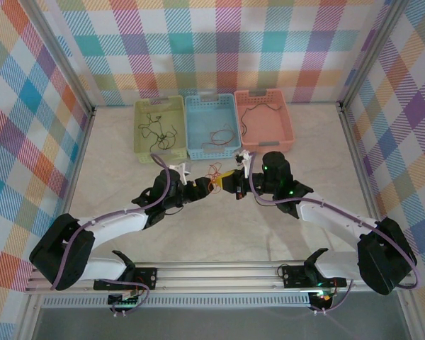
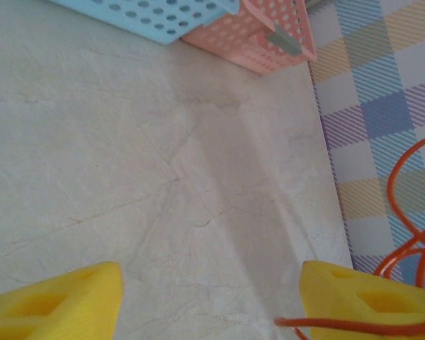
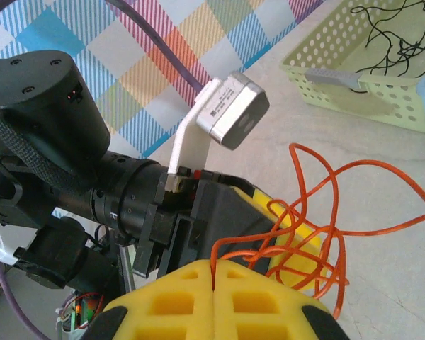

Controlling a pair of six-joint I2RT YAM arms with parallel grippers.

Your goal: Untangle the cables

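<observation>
Right wrist view: the right gripper (image 3: pixel 214 283) has its yellow pads pressed together on the orange cable (image 3: pixel 319 205) — springy loops rise from the seam and curl over toward the other arm's finger.
Left wrist view: the left gripper (image 2: pixel 212 301) stands spread, with bare table (image 2: pixel 163 177) between the pads. One orange strand lies across the tip of the finger (image 2: pixel 368 297) at the right of that view, draped and not pinched.
Top external view: the two grippers meet nose to nose at mid-table, the orange cable a small bunch of loops between them, near the front of the blue basket (image 1: pixel 190 127).
Other cables: black strands (image 1: pixel 156 127) lie in the green basket (image 1: pixel 137 131), reddish ones (image 1: pixel 216 136) in the blue, and a thin dark one in the pink basket (image 1: pixel 287 120) (its colour is hard to tell).
Step in hand: probably a single-handed hold, so that the right arm alone can carry the orange cable off.
How to do it well: back the left arm straight away from the loops, so the draped strand slides off the pad instead of hooking on it. Hold the right pinch firm, and lift only once the loops hang free.
Risk: a floppy loop could catch on the left finger — that would tug the cable out of the pinch.
</observation>
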